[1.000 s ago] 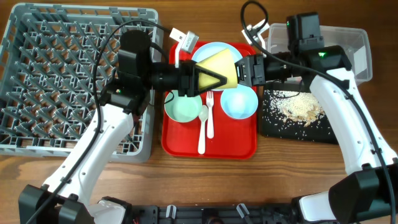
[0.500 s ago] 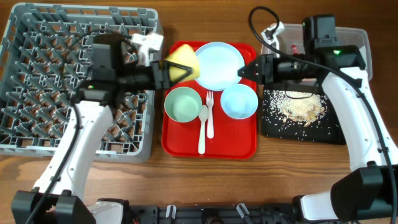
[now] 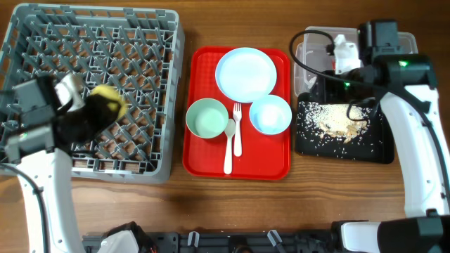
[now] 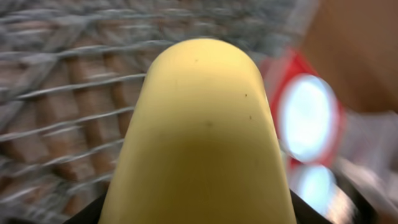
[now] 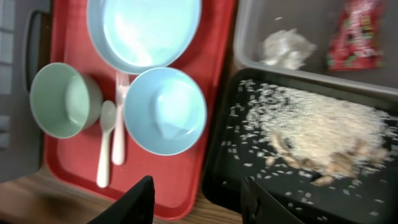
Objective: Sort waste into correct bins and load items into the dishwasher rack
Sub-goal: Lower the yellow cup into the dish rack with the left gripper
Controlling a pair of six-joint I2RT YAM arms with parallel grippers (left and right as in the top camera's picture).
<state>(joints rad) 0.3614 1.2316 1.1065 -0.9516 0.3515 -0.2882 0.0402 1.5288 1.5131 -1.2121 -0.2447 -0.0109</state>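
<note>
L gripper point(image 3: 97, 112) prob. clamping yellow cup point(image 4: 199, 137), R gripper point(image 5: 199, 202) spread, empty

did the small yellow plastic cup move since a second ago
Yes. The small yellow plastic cup went left, from above the red serving tray to over the grey pegged dishwasher rack.

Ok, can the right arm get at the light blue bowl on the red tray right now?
Probably yes. The right arm hangs beside the red tray, jaws apart and empty, and the light blue bowl sits open side up with nothing over it. The left arm is off over the rack.
</note>
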